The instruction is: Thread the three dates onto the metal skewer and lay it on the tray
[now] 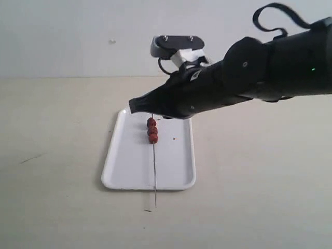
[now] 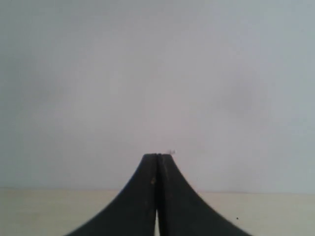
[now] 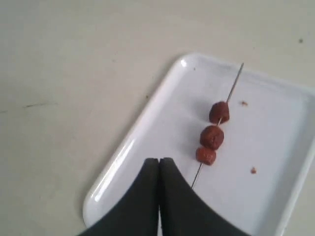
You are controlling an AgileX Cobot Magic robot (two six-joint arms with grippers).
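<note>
Metal skewer (image 1: 155,171) tip pokes past the tray (image 1: 111,176) near rim over the tabletop (image 1: 52,155). The rest lies along the tray, with three dates (image 1: 152,130) threaded on it, touching in a row. Left end effector (image 2: 157,158) has fingers pressed together, empty, facing a blank wall (image 2: 157,73). Right end effector (image 3: 158,162) is also closed and empty, above the tray's far end.

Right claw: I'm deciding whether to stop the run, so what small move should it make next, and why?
Probably lift the right claw straight up and clear. The three dates sit threaded on the metal skewer, which seems to lie along the tray beside the shut claw, not in it. Its tip overhangs the tray, so a nudge may follow.
</note>
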